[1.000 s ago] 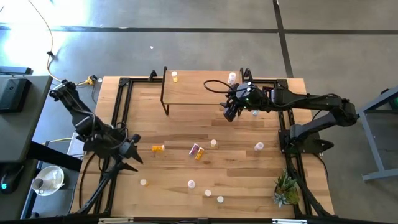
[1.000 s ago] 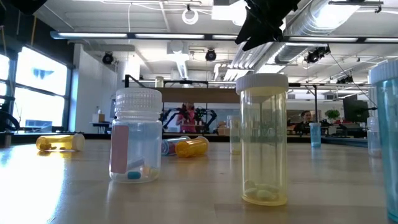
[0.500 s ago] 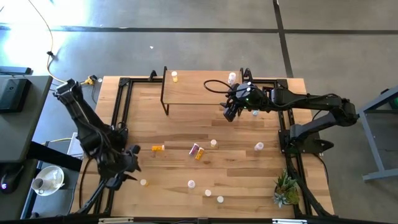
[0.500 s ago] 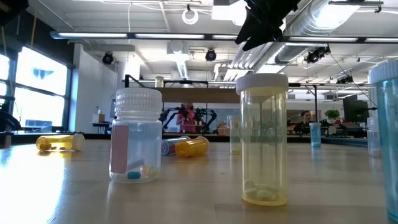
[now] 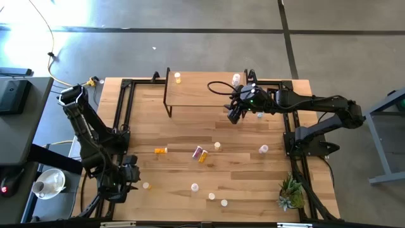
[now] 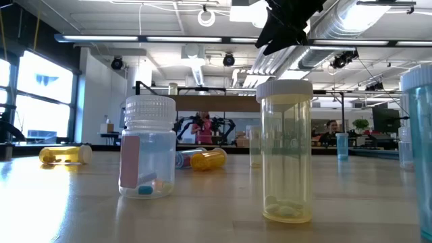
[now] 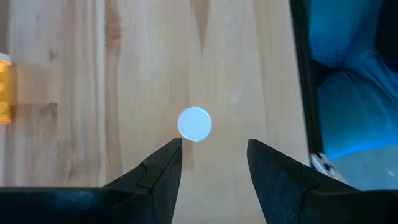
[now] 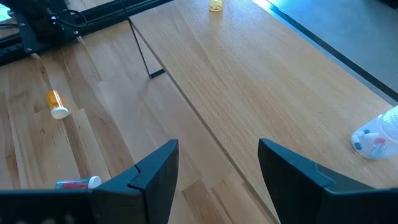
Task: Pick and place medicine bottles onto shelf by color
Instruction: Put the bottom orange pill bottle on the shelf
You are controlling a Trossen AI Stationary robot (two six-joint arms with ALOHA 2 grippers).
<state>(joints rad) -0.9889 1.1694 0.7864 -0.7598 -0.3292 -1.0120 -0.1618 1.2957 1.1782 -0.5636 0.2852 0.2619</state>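
The shelf (image 5: 201, 92) stands at the table's far middle, with a yellowish bottle (image 5: 178, 77) and a whitish bottle (image 5: 236, 79) upright on it. Several more bottles stand or lie on the tabletop, among them an orange one on its side (image 5: 161, 151). My left gripper (image 5: 131, 177) is open near the table's near left, above and just beside a white-capped upright bottle (image 5: 146, 185). In the left wrist view that bottle's cap (image 7: 194, 123) lies just ahead of the open fingers (image 7: 214, 147). My right gripper (image 5: 234, 114) is open and empty over the shelf's near right corner.
A pink bottle (image 5: 197, 152) and an orange one (image 5: 203, 157) lie together mid-table. Upright bottles stand nearby (image 5: 217, 146), toward the right (image 5: 263, 149) and along the near edge (image 5: 194, 187) (image 5: 224, 203). A small plant (image 5: 290, 193) sits at the near right corner.
My left gripper has gone toward the table's near edge, nearing the upright bottle at the near left, and has tipped from pointing across the table to pointing down. My right arm has kept still.
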